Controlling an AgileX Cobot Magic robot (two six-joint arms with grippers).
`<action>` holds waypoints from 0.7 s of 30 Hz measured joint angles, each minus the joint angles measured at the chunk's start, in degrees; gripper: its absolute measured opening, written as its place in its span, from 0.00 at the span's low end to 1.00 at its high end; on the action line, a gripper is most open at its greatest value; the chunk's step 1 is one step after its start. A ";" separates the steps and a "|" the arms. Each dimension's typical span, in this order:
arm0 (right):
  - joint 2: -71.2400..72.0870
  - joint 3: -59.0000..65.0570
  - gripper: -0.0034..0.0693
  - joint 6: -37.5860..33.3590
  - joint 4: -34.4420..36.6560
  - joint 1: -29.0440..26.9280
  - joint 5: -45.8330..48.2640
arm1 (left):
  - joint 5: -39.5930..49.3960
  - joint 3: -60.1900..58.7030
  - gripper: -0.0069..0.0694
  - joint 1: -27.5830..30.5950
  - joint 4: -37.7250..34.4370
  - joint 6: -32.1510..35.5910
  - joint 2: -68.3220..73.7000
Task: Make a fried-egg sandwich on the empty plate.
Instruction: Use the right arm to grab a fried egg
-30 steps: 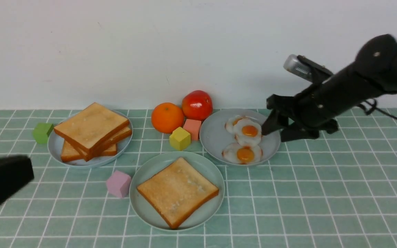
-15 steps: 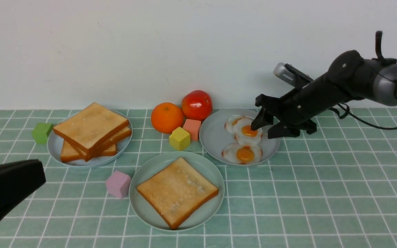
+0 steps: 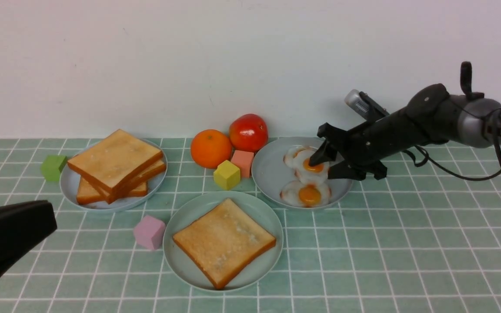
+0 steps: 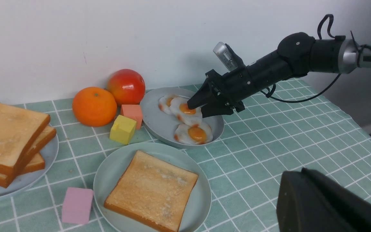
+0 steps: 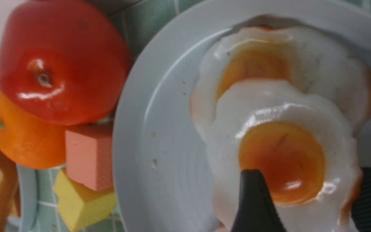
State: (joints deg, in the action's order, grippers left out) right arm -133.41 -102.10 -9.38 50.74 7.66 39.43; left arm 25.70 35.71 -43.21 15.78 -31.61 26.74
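Observation:
The pale mint-green plate (image 3: 180, 234) at the front centre holds one golden toast slice (image 3: 223, 241). Three fried eggs lie overlapping on a grey-blue plate (image 3: 270, 174). My right gripper (image 3: 322, 167) is open and low over the middle fried egg (image 3: 308, 174). In the right wrist view (image 5: 311, 199) one finger lies beside the yolk (image 5: 282, 158) and the other at the egg's edge. My left gripper (image 3: 13, 230) hangs at the front left, away from the plates. It shows only as a black mass in the left wrist view (image 4: 317, 199), so its jaws cannot be read.
A grey-blue plate (image 3: 70, 184) at the left carries a stack of toast slices (image 3: 115, 163). An orange (image 3: 211, 148), a tomato (image 3: 248, 132), a salmon cube (image 3: 243, 161) and a yellow cube (image 3: 227, 174) sit between the plates. A pink cube (image 3: 149, 231) and a green cube (image 3: 53, 167) stand nearby.
My right arm has come down and to the left, bringing its open jaws from the plate's right rim onto the middle egg. The left gripper has shifted slightly.

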 joint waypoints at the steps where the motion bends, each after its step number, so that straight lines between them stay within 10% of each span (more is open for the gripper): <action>1: -0.17 -0.01 0.62 -0.23 0.74 0.00 -0.16 | 0.00 0.00 0.07 0.00 0.00 -0.05 0.00; 13: -0.99 -0.46 0.52 -1.44 2.30 -0.19 -0.38 | 0.32 0.00 0.07 0.00 0.00 -0.07 0.00; 21: -1.37 -0.46 0.13 -2.04 2.09 -2.39 2.91 | 0.33 0.00 0.07 0.00 -0.06 -0.07 0.00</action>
State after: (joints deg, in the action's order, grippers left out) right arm -134.78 -102.57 -11.43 52.83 5.28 42.34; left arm 26.03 35.71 -43.21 15.72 -31.68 26.74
